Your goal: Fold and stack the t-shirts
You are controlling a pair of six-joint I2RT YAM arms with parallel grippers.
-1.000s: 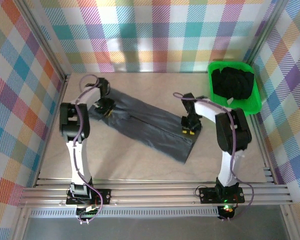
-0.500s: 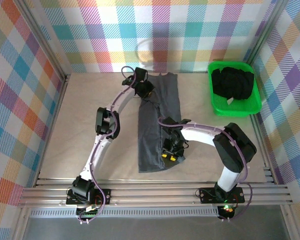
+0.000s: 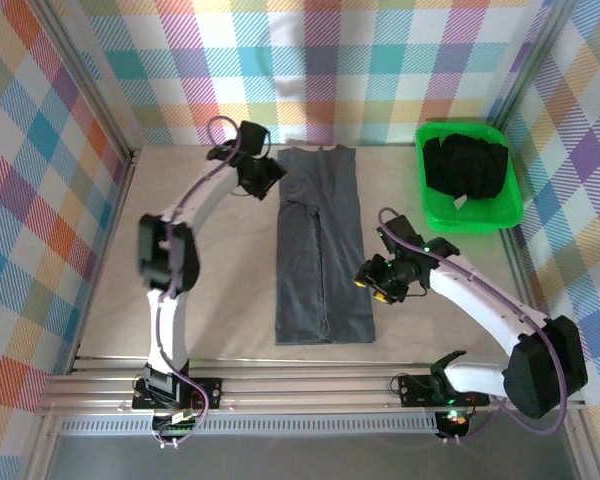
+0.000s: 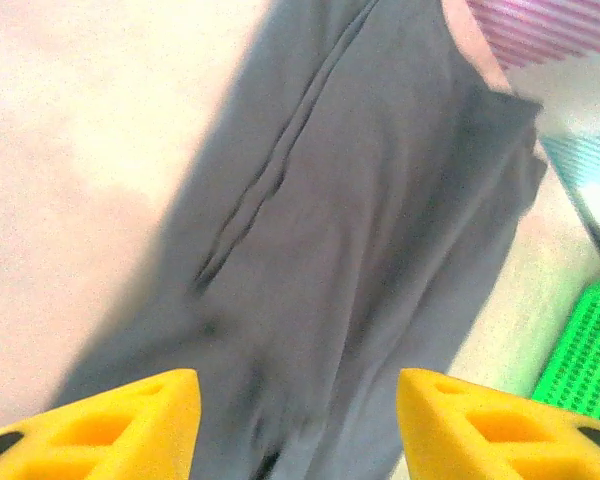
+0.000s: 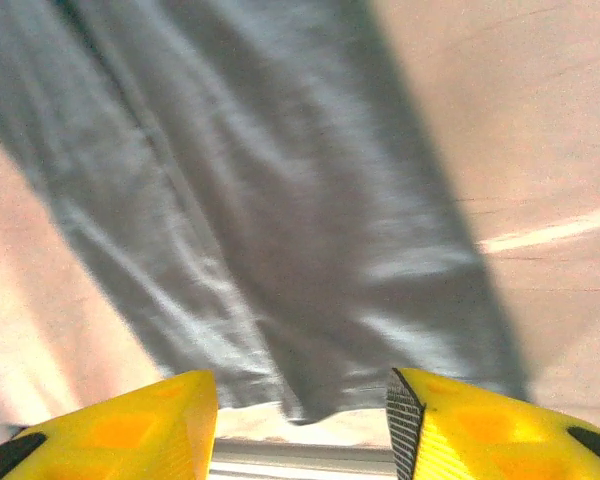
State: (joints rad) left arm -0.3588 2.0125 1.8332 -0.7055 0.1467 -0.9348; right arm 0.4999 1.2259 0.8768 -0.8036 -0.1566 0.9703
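A dark slate grey cloth t-shirt (image 3: 322, 250) lies flat in the middle of the pale counter (image 3: 220, 290). It is folded lengthwise into a long narrow strip that runs from the back wall toward the arms, with what looks like the neckline at the far end.

The left hand (image 3: 263, 178) hangs just beside the strip's far left corner. In the left wrist view its yellow fingers (image 4: 110, 425) stand wide apart with nothing between them and the cloth below. The right hand (image 3: 373, 280) sits just off the strip's right edge, toward the near end. Its yellow fingers (image 5: 500, 430) are likewise spread wide and empty above the hem.

A bundle of black cloth t-shirts (image 3: 465, 165) sits in the bright green plastic tray (image 3: 472, 222) in the far right corner.

The grey shirt is probably light and limp, with no stiffness to hold a shape, and its stacked layers will likely slide over each other. Pinching only the top layer would peel the fold open. The surer hold seems to be at the two corners of one short end, each hand closing low against the counter through every layer, so that the end lifts evenly and can be laid across the other.
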